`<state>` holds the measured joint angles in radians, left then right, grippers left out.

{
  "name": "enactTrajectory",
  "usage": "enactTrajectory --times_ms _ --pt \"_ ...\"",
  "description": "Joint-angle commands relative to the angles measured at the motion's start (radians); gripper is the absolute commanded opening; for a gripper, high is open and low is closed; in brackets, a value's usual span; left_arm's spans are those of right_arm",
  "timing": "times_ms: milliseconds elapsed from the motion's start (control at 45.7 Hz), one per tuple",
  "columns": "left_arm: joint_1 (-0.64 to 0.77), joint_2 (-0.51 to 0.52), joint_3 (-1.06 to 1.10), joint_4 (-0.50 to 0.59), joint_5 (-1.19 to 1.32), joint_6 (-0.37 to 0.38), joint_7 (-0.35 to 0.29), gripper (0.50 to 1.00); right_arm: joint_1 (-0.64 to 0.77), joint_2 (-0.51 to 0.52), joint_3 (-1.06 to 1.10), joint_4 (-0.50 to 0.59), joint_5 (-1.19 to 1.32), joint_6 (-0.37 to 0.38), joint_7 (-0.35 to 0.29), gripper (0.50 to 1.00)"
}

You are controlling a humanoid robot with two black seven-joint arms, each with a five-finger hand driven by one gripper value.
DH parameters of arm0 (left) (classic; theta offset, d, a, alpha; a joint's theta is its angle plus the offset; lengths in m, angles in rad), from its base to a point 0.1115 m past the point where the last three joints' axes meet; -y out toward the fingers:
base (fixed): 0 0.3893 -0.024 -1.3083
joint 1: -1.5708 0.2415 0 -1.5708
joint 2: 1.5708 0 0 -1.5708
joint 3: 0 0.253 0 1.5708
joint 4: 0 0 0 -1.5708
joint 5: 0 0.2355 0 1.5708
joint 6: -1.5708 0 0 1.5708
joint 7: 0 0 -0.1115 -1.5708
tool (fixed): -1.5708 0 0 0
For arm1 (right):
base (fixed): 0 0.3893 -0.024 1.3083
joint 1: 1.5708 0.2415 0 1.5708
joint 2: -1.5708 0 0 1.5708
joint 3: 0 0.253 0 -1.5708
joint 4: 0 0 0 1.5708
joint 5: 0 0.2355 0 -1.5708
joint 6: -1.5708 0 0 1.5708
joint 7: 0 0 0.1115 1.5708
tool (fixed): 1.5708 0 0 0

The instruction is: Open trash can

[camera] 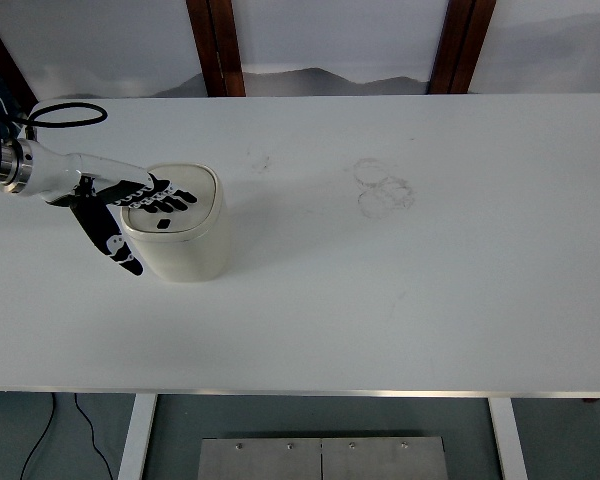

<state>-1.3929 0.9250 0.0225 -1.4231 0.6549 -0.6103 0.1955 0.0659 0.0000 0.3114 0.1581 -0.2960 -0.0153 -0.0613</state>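
A small cream trash can (185, 240) with a rounded square lid (185, 193) stands on the left part of the white table (400, 280). Its lid lies flat and shut. My left hand (150, 200) reaches in from the left edge, its black fingers (170, 200) spread flat on top of the lid. The thumb (110, 245) hangs down beside the can's left wall. The hand grips nothing.
Faint pencil-like scribbles (383, 188) mark the table's middle. A black cable (65, 115) loops behind the left forearm. Wooden posts (217, 45) stand beyond the far edge. The table's front edge runs along the bottom.
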Motion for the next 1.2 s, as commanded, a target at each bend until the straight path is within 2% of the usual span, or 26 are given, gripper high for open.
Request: enactTrajectory --times_ms 0,438,722,1072,1182 --pt "-0.020 -0.002 -0.001 0.001 -0.006 -0.001 -0.001 1.000 0.000 0.000 0.000 0.000 0.000 0.000 0.000 0.995" --pt "-0.084 -0.005 -0.004 0.026 -0.081 -0.001 -0.002 1.000 0.000 0.000 0.000 0.000 0.000 0.000 0.000 0.995" --pt "-0.098 -0.025 -0.010 0.131 -0.230 -0.001 -0.004 1.000 0.000 0.000 0.000 0.000 0.000 0.000 0.001 0.995" --pt "-0.094 -0.034 -0.033 0.323 -0.567 -0.001 -0.019 1.000 0.000 0.000 0.000 0.000 0.000 0.000 0.000 0.995" --pt "-0.075 -0.038 -0.035 0.372 -0.664 -0.001 -0.071 1.000 0.000 0.000 0.000 0.000 0.000 0.000 0.000 0.995"
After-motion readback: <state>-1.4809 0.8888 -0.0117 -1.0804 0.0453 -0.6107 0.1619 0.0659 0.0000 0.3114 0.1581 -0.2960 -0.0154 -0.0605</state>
